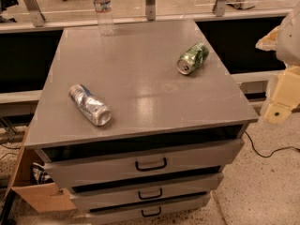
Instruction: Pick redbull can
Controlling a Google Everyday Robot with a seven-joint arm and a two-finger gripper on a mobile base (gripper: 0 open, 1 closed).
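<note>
Fingers (281, 97) first: we see two cream pieces standing wide apart at the right edge of the view, with nothing between them. That puts the gripper (271, 76) off the right side of the bench (140, 69), well away from our target, so we judge the reach has yet to begin.

The grey bench top is broad and flat, with drawers (150, 164) below it. We have plenty of room to come in from above rather than sweeping across the surface.

The clear water bottle (103, 8) stands upright at the far edge. It should be out of our path.

Now the redbull can (90, 104). It lies on its side near the front left of the bench, and its long axis runs from far-left to near-right. It is round and shiny, so we expect it to roll or slip if nudged. We would cross high, turn the wrist so the fingers straddle the narrow body across that axis, then drop straight down over its middle and close evenly.

The green can (192, 58) also lies on its side, on the far right and nearer the gripper. We must pass over it without clipping it.
</note>
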